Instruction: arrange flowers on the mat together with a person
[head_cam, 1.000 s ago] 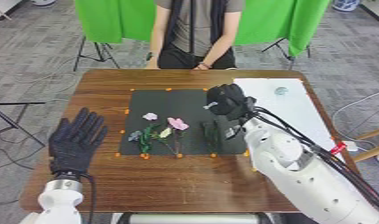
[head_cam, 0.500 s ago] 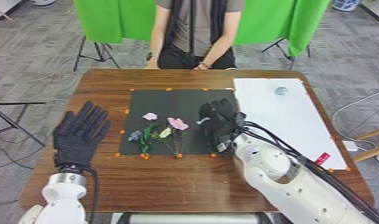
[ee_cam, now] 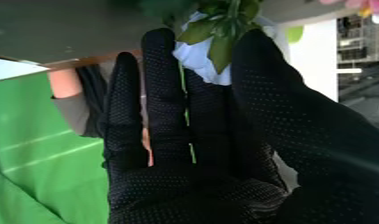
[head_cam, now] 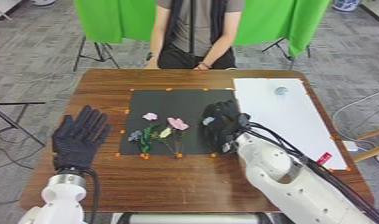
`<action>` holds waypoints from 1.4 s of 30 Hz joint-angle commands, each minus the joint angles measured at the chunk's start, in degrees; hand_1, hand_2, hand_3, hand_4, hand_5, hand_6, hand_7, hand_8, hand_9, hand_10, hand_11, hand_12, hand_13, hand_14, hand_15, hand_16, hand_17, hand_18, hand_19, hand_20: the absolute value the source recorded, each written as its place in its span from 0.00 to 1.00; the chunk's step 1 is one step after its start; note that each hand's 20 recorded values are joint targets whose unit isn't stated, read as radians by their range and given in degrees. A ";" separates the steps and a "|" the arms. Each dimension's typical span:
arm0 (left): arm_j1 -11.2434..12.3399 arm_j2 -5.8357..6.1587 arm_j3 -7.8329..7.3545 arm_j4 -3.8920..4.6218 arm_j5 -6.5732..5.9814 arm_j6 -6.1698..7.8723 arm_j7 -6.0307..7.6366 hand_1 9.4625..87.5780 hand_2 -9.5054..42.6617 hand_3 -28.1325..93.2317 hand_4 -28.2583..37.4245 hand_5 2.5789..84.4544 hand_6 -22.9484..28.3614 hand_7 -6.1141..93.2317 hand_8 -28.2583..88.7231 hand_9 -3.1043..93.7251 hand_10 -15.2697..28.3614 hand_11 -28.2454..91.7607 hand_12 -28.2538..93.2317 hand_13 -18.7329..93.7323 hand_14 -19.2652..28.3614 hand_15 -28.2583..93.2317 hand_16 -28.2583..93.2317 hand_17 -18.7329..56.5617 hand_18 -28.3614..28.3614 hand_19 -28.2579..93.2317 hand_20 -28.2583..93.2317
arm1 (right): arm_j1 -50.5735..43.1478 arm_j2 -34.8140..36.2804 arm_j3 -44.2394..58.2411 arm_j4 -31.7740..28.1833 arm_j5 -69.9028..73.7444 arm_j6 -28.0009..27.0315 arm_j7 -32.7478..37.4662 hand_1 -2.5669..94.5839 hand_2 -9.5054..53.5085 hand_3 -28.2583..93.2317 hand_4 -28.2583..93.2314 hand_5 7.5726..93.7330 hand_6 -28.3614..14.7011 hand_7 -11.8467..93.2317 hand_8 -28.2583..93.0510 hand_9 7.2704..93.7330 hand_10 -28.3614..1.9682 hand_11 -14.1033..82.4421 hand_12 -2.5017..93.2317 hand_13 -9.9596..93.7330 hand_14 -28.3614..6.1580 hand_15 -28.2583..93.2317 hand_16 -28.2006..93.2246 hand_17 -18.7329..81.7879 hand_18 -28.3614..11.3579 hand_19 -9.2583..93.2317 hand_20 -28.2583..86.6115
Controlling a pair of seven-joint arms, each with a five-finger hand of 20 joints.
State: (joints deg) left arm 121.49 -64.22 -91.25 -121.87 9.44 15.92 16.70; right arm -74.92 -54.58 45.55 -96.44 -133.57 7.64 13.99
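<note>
White-blue petals and green leaves belong to the flower I have pinched between the thumb and nearly straight fingers of my right hand, at the right part of the dark mat. Left of it on the mat lie a pale pink bloom, a deeper pink bloom, a cream bloom and a bluish bloom. Outward, a white sheet lies on the brown table; my left hand is wide open, left of the mat.

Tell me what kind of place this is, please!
It looks like a robot lab or test room. The wooden table has a green curtain behind it, a black tripod beside it, and robot arms reaching over it.
</note>
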 commanded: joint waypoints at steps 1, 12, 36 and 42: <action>0.95 -0.14 0.25 -0.59 -3.37 2.30 0.72 0.24 0.46 0.84 0.00 0.54 0.59 0.19 0.15 0.47 0.66 0.39 0.28 0.45 0.71 0.45 0.18 0.15 0.76 0.54 0.31 | -1.15 0.13 1.23 -1.01 0.33 -0.77 1.48 0.54 0.00 0.91 0.00 0.52 0.70 0.36 0.09 0.52 0.56 0.32 0.20 0.53 0.56 0.59 0.40 0.37 0.29 0.70 0.48; 1.07 -0.13 0.21 -0.59 -3.56 1.01 1.67 0.24 0.46 0.84 0.00 0.54 0.60 0.19 0.15 0.46 0.65 0.39 0.28 0.45 0.71 0.46 0.18 0.15 0.76 0.54 0.31 | -5.51 2.43 4.78 -6.34 6.06 8.69 2.60 0.49 0.00 0.92 0.00 0.39 0.62 0.33 0.10 0.44 0.49 0.30 0.19 0.50 0.50 0.57 0.37 0.36 0.27 0.67 0.44; 4.13 -0.65 -2.06 -0.69 -6.92 -2.68 3.25 0.21 0.53 0.81 0.00 0.54 0.60 0.18 0.15 0.47 0.66 0.39 0.28 0.45 0.69 0.44 0.17 0.17 0.75 0.54 0.30 | -38.52 -0.17 50.23 -19.84 80.00 3.86 -10.43 0.23 0.31 0.90 0.01 0.38 0.59 0.24 0.14 0.38 0.49 0.21 0.16 0.43 0.37 0.31 0.42 0.32 0.28 0.44 0.38; 4.61 -0.50 -3.07 -0.66 -7.34 -3.29 3.64 0.22 0.52 0.81 0.00 0.54 0.60 0.18 0.15 0.47 0.66 0.39 0.28 0.45 0.68 0.44 0.17 0.17 0.75 0.54 0.30 | -43.78 -2.11 54.83 -21.73 82.16 2.20 -12.07 0.21 0.31 0.89 0.02 0.39 0.59 0.24 0.14 0.38 0.49 0.19 0.16 0.42 0.37 0.30 0.41 0.32 0.28 0.41 0.38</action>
State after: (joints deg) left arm 124.58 -64.36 -93.49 -122.73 2.83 13.73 20.03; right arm -111.21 -54.79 97.82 -116.65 -56.19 10.14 3.32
